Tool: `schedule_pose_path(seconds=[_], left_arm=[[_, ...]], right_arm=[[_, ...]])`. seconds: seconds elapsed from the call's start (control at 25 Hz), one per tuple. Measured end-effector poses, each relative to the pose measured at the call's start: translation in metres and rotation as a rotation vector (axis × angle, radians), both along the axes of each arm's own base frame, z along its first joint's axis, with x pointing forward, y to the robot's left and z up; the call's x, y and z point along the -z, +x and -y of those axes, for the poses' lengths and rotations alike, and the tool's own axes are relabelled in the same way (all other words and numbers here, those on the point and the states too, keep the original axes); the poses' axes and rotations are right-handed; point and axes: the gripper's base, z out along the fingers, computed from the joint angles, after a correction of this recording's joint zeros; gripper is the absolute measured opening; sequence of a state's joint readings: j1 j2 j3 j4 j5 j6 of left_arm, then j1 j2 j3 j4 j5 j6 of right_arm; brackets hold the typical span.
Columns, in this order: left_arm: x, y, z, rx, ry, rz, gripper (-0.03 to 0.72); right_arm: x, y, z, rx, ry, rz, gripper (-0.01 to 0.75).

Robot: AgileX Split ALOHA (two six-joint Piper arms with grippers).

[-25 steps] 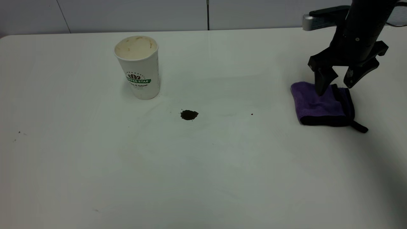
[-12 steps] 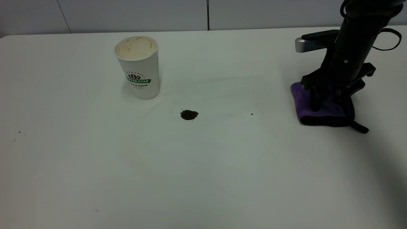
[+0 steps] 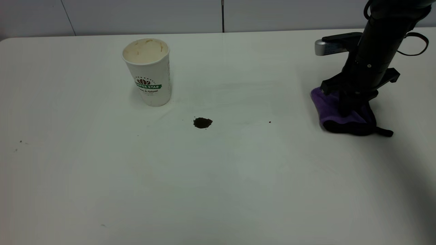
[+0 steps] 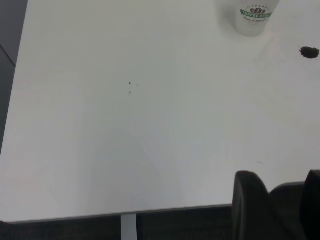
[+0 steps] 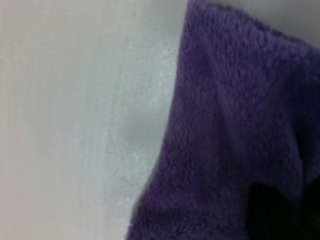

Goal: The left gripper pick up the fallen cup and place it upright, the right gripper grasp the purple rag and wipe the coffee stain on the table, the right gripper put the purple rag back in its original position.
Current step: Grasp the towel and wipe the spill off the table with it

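Exterior view, item: purple rag (image 3: 328, 110) — well right of the coffee stain (image 3: 202, 123), my right gripper (image 3: 348, 109) pinched onto its bunched middle. Risk: thin hold, rag slips on lifting. Cup (image 3: 148, 72) upright beyond the stain.

White table (image 3: 218, 190), upright cup (image 3: 149, 73), coffee stain (image 3: 202, 123) (small), purple rag (image 3: 328, 109)
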State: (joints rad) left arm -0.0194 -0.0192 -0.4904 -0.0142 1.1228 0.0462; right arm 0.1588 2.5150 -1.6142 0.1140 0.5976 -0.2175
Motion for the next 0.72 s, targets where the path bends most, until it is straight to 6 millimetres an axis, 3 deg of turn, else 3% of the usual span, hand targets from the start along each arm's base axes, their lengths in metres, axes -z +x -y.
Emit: schedule_pose_path(seconds=[0.12,0.24,0.36,0.56,0.72], left_arm=[[0.0,0.0,0.0,0.0,0.0,0.0,0.27],[0.0,0.0,0.0,0.0,0.0,0.0,0.27],[0.0,0.0,0.0,0.0,0.0,0.0,0.27],[0.0,0.0,0.0,0.0,0.0,0.0,0.27],[0.0,0.0,0.0,0.0,0.0,0.0,0.27]], right_arm=[[-0.022,0.0,-0.021,-0.049,0.012,0.019,0.049],[-0.063,0.003,-0.054,-0.115,0.039,0.097,0.049],[-0.091,0.0,-0.093,-0.199,0.058,0.132,0.049],[-0.103,-0.02,-0.158,-0.334,0.08,0.156,0.049],[-0.1,-0.037,-0.194,-0.392,0.105,0.185,0.049]])
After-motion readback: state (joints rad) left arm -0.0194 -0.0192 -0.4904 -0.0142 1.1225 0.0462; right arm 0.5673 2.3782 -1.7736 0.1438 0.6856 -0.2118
